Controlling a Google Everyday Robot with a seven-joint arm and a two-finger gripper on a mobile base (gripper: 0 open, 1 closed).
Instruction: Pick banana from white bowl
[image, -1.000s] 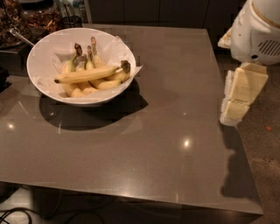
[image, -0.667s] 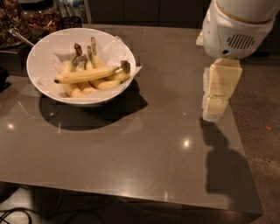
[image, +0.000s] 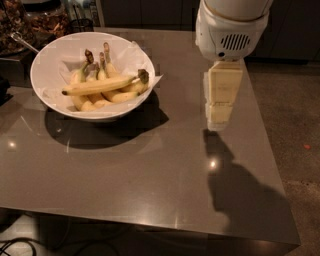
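Observation:
The white bowl stands at the back left of the grey table, lined with crumpled white paper. The banana, long and nearly straight, lies across the top of several shorter curved bananas in the bowl, its dark stem end at the right. My gripper hangs from the white arm housing above the table's right part, well to the right of the bowl and apart from it. It holds nothing that I can see.
The grey table has its right edge just beyond the gripper and its front edge near the bottom. Dark containers with food stand behind the bowl at the back left. Floor lies to the right.
The arm and gripper have moved left, from past the table's right edge to over the table, closer to the bowl. The bowl and bananas have not moved.

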